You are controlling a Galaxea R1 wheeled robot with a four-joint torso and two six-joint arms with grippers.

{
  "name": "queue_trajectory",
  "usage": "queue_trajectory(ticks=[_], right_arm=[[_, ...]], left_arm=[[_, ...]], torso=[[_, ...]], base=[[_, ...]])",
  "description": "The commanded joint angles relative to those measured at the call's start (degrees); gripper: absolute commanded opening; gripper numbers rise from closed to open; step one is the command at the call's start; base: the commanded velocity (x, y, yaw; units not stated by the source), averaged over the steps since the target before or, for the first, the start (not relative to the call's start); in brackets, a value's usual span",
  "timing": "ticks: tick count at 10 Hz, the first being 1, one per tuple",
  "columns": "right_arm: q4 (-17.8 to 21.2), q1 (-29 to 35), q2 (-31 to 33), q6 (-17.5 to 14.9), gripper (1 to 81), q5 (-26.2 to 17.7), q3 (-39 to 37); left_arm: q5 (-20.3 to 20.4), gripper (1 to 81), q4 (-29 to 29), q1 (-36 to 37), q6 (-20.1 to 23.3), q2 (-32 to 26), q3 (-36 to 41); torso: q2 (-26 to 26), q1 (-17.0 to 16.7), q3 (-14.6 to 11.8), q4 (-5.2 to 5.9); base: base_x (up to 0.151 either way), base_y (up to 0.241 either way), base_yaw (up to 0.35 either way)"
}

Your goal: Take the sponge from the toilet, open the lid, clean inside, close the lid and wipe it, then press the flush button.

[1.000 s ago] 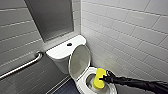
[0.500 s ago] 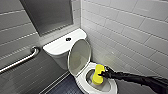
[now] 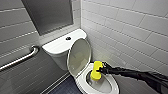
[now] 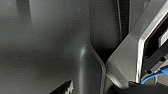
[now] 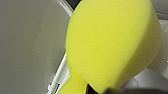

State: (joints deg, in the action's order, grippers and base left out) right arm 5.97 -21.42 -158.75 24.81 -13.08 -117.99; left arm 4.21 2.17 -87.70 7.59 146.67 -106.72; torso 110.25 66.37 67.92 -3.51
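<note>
**Sponge held over the open bowl**

The right end effector (image 3: 100,70) is closed on the yellow sponge (image 3: 95,73), which sits just above the inner rear edge of the toilet (image 3: 113,86) bowl, inside the seat ring. In the right wrist view the sponge (image 5: 110,42) looms large against white ceramic. The lid (image 3: 78,56) stands raised, leaning back toward the tank (image 3: 56,47). The flush button (image 3: 68,38) sits on the tank top. The left end effector (image 4: 65,89) is open.
</note>
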Motion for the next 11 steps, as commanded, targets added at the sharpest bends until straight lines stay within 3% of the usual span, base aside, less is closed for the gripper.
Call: queue_trajectory(ticks=[1,2,6,11], right_arm=[[0.71,8.36,-0.11,-0.02,1.0,-1.33,0.32],[0.45,8.62,-0.89,-0.02,1.0,-1.16,-0.73],[0.35,10.91,-6.43,-0.81,1.0,-1.33,-8.82],[1.23,7.66,-4.24,0.15,1.0,-0.1,-9.17]], left_arm=[[-5.08,81.1,0.38,-0.94,0.32,-0.75,1.6],[-5.79,81.1,0.38,-0.94,0.32,-0.67,1.6],[-5.88,81.1,0.29,-1.56,0.32,0.3,1.68],[-6.75,81.1,0.29,-1.73,0.4,1.36,1.77]], torso=[[-0.11,-0.05,4.34,0.0],[0.37,0.19,0.83,0.0],[0.54,0.46,3.19,0.0],[0.57,0.48,3.19,0.0]], base=[[0.0,0.0,0.0],[0.0,0.0,0.0],[0.0,0.0,0.0],[0.0,0.0,0.0]])
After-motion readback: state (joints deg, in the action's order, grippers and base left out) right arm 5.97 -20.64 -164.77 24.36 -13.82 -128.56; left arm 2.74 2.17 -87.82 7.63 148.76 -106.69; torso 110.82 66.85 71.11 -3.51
